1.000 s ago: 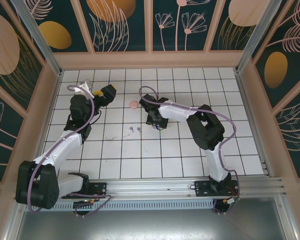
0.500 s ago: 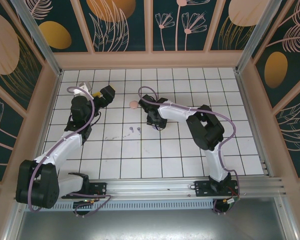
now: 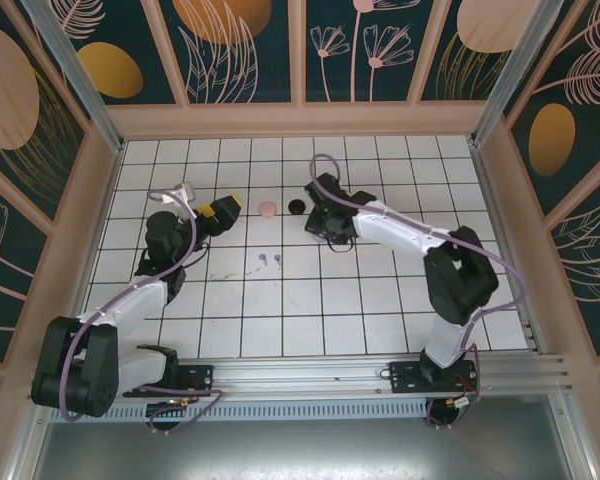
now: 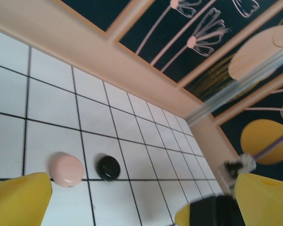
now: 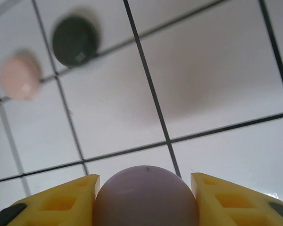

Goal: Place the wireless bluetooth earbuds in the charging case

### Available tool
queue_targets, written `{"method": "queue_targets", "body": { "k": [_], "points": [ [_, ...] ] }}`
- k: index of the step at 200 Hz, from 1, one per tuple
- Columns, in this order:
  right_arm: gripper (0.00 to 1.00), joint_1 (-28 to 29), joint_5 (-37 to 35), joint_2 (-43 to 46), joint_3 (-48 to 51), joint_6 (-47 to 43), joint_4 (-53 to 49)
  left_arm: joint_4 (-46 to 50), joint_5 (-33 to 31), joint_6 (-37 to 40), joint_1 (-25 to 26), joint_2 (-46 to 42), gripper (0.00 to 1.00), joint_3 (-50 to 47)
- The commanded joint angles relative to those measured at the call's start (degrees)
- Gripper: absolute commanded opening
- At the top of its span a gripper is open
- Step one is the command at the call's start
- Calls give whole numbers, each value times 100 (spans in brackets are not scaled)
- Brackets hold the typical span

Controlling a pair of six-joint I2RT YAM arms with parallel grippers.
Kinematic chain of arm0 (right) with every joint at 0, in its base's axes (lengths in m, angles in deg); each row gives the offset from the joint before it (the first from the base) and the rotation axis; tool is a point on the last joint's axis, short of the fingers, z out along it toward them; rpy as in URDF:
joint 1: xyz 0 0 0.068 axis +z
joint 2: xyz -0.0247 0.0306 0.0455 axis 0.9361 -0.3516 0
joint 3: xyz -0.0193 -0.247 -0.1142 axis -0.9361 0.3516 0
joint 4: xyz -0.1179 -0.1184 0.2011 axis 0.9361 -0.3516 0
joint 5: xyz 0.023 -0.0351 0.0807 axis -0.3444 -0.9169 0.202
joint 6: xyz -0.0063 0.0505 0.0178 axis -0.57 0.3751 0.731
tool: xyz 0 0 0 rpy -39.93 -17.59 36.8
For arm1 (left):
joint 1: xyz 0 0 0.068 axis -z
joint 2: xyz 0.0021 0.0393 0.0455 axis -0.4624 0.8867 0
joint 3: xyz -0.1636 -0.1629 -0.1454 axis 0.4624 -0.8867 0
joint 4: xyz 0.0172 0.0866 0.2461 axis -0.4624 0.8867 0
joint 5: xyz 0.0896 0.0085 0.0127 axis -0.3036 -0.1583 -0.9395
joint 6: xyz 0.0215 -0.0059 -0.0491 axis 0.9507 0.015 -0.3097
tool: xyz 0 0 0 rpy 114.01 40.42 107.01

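Lilac case [image 5: 146, 203] is pinched tight in my right gripper [image 5: 145, 188], left gripper [image 4: 141, 197] spread wide. Two lilac earbuds [image 3: 270, 259] lie loose around the table's [image 3: 380, 300] middle, pink case [image 3: 268, 209] and black case [image 3: 297, 206] side by side closer to the far edge.

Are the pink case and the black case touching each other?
Apart. The left wrist view shows a clear gap between the pink case and the black case.

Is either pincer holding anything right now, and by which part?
Right pincer clamps the lilac rounded case by its opposite sides. Left pincer is open, apparently empty.
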State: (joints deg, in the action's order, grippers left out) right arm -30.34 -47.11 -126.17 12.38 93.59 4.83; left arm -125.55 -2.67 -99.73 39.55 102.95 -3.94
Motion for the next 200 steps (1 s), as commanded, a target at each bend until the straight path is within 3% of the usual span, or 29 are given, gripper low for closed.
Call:
{"method": "queue_targets", "body": {
  "k": [1,62,112,200],
  "points": [
    [40,-185,411,367,34,36,473,-866,594,-188,180,119,99,-180],
    [40,-357,1123,538,-338,536,915,-2058,27,-378,1250,1035,97,-205],
    [40,-348,1380,578,-302,969,1194,-3425,-334,-865,1658,2159,91,-77],
    [40,-321,1418,578,-188,1181,1332,-4042,-735,-956,2266,3526,74,769]
  ]
}}
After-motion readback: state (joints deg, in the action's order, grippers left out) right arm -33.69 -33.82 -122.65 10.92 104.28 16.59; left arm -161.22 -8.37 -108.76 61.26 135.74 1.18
